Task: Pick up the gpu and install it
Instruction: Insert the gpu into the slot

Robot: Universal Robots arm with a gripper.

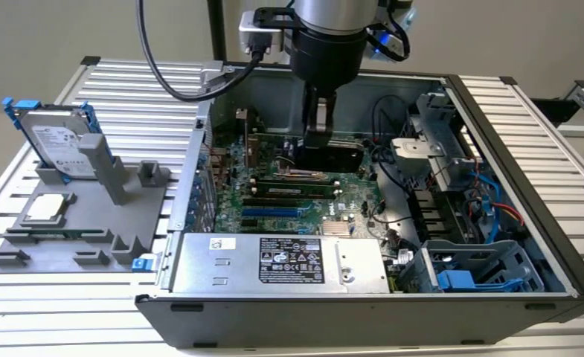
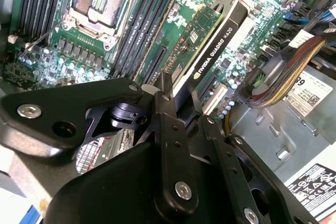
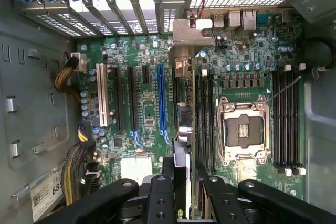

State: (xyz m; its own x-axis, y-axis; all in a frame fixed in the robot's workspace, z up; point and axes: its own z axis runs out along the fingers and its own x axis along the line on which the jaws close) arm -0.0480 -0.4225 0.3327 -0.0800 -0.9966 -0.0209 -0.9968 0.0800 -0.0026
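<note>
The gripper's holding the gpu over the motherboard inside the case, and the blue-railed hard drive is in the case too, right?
Not quite. In the exterior view the hard drive stands in the grey holder outside the case, on that view's left. The rest holds: the gripper holds the gpu over the motherboard inside the case.

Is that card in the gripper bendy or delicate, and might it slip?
Probably stiff: the gpu juts straight from the gripper without sagging. Likely fragile, since its green face shows bare circuitry. Slipping seems unlikely, as the gripper pinches its flat faces.
</note>
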